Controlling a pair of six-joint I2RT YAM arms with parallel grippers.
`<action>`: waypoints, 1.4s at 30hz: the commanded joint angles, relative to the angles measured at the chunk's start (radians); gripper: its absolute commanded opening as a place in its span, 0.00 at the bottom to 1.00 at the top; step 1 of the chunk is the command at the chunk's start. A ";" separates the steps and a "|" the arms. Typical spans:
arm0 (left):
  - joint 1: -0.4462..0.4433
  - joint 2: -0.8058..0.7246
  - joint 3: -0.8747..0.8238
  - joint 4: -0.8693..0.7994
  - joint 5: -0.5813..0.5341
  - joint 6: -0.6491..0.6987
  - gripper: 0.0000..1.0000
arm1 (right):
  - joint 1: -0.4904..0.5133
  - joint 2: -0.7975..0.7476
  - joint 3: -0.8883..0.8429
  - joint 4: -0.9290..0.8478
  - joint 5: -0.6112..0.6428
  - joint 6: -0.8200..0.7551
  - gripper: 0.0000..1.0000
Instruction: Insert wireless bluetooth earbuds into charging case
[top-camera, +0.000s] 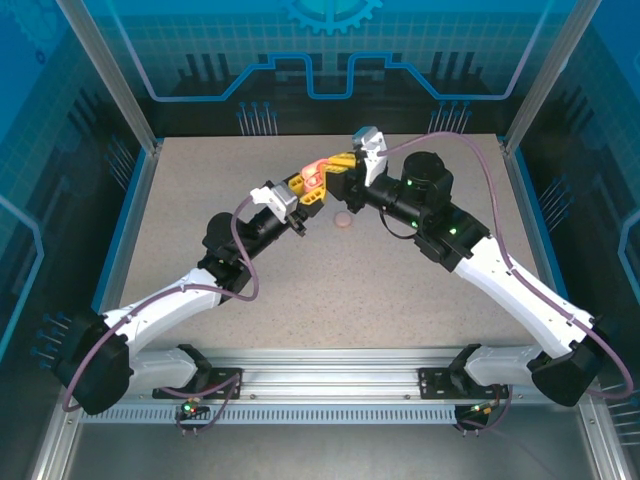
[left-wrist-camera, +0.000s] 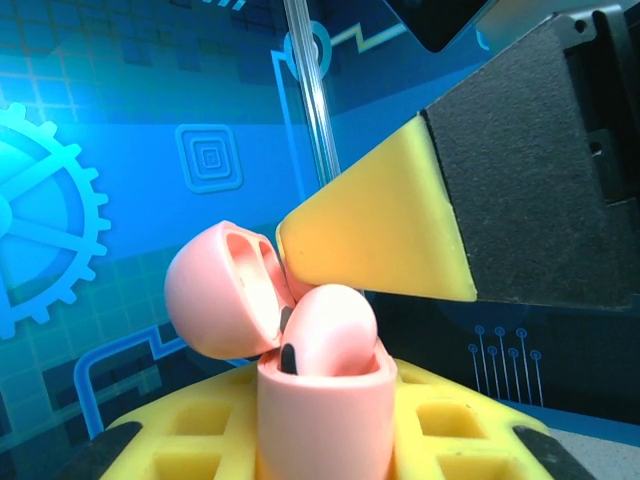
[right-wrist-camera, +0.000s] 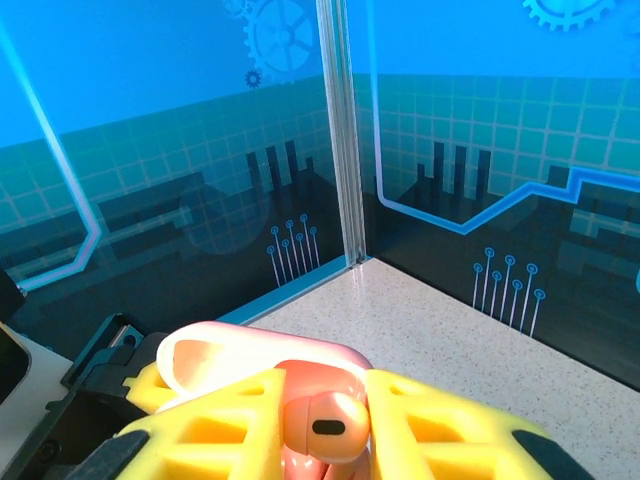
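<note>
Nearest the lens in the left wrist view, at 6 o'clock, the yellow ribbed left fingers (left-wrist-camera: 200, 430) are being pressed narrowly against both sides of a pink, rounded plastic charging case (left-wrist-camera: 325, 425), which is being held upright. Its domed lid (left-wrist-camera: 215, 295) is being seen tipped open toward 9 o'clock. A strong pink, glossy plastic earbud (left-wrist-camera: 335, 325) with a small dark spot is being seated in the mouth of the charging case, its top being left proud of the rim. One of the yellow right fingers (left-wrist-camera: 380, 240) is being shown as a wedge entering from 3 o'clock, its underside touching the top of the earbud and its tip lying just beside the lid.

In the right wrist view the right fingers (right-wrist-camera: 220, 420) are being seen narrowed at 6 o'clock, with the earbud (right-wrist-camera: 325, 425) being gripped between them and touched on both sides. The pale inside of the lid (right-wrist-camera: 250, 350) is being shown just beyond, toward 11 o'clock.

From above, both sets of fingers are being seen meeting toward 12 o'clock of the speckled grey-beige counter (top-camera: 340, 300), with the charging case (top-camera: 315, 175) between them. A small round pink object (top-camera: 343, 221) is being seen lying on the counter at 5 o'clock from the charging case, near it but apart. What that object is cannot be told.
</note>
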 joint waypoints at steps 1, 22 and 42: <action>-0.007 -0.011 0.045 0.051 0.000 -0.016 0.00 | -0.001 -0.014 -0.032 -0.014 -0.018 -0.027 0.25; -0.007 -0.005 0.039 0.055 -0.006 -0.021 0.00 | 0.011 -0.040 -0.036 -0.030 -0.038 -0.026 0.36; -0.007 -0.004 0.033 0.059 -0.012 -0.021 0.00 | 0.002 -0.096 -0.017 -0.080 0.019 -0.001 0.62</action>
